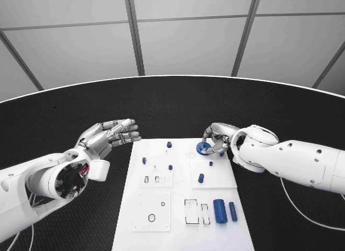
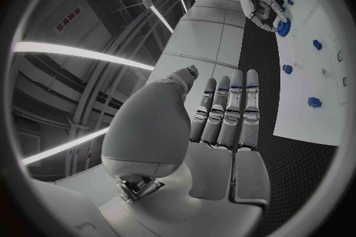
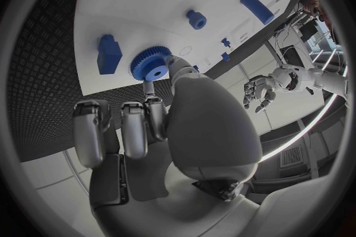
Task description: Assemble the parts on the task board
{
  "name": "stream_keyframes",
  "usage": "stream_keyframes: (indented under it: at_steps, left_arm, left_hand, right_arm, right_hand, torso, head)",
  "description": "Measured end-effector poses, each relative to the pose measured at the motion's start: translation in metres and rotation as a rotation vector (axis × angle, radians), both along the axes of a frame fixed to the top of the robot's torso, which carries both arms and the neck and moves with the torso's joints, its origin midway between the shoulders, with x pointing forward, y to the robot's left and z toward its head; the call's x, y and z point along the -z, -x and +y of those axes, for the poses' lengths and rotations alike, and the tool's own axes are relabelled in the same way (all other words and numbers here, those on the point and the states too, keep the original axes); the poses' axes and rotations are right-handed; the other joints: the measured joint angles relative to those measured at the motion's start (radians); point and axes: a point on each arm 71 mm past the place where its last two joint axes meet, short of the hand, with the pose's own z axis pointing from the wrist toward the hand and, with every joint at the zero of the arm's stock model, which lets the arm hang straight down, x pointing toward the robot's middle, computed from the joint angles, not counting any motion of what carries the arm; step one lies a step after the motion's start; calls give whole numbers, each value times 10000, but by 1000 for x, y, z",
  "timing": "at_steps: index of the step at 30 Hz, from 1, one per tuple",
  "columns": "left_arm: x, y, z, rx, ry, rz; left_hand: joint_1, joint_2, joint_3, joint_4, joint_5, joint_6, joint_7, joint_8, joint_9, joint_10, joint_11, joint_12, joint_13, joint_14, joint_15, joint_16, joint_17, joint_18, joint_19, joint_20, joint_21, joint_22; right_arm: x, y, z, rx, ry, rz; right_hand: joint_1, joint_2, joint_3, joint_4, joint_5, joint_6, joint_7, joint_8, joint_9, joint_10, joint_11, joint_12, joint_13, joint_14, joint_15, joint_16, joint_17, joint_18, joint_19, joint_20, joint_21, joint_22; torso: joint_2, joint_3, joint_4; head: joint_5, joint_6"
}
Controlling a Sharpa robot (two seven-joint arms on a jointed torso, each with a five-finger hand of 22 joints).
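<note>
Right hand (image 1: 218, 140) pinching the blue gear (image 3: 151, 63) at the far end of the task board (image 1: 180, 230), mid-placement I'd say; next it needs lining up and pressing down, left hand (image 1: 111, 135) idle, empty, fingers loosely extended beside the board.

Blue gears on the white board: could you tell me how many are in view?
1. The blue gear sits at the far right part of the task board, gripped by the right robot hand, which may hide others.
</note>
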Motion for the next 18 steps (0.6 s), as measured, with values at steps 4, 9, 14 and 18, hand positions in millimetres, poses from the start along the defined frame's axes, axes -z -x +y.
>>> stream_keyframes:
  at_steps: [4,9,14,18]
  left_arm:
    - [0,0,0,2,-1,5]
    - [0,0,1,-1,-7,16]
    - [0,0,1,-9,-16,28]
    - [0,0,1,-4,-21,41]
  left_hand:
    - [0,0,0,0,0,0,0,0,0,0,0,0,0,0,0,0,0,0,0,0,0,0]
    - [0,0,0,0,0,0,0,0,0,0,0,0,0,0,0,0,-1,0,0,0,0,0]
    - [0,0,28,-29,0,0,0,0,-11,0,0,0,0,0,0,0,9,0,0,0,0,0]
    - [0,0,28,-29,0,0,0,0,-11,0,0,0,0,0,0,0,9,0,0,0,0,-1]
  right_arm:
    - [1,-1,1,-11,44,76]
    - [1,-1,1,24,69,106]
    - [1,-1,0,21,122,27]
    - [1,-1,1,-41,178,-52]
  right_hand:
    - [126,22,157,-20,0,164,-12,77,25,5,-4,82,0,0,0,43,0,0,0,0,0,0]
    - [362,87,500,-51,49,331,-67,83,-12,5,-4,179,-1,0,0,43,0,2,0,0,0,0]
    - [563,-17,1175,-73,411,395,-32,73,-181,32,-32,179,-1,0,0,43,-1,3,0,0,0,0]
    - [631,-90,1453,-77,531,428,3,72,-244,32,-32,179,-2,0,0,43,-1,3,0,0,0,0]
  torso:
    - [2,3,-6]
    - [1,7,-6]
    - [1,13,-7]
    - [1,13,-12]
  head:
    - [9,-25]
    - [10,-55]
    - [26,-81]
    - [32,-89]
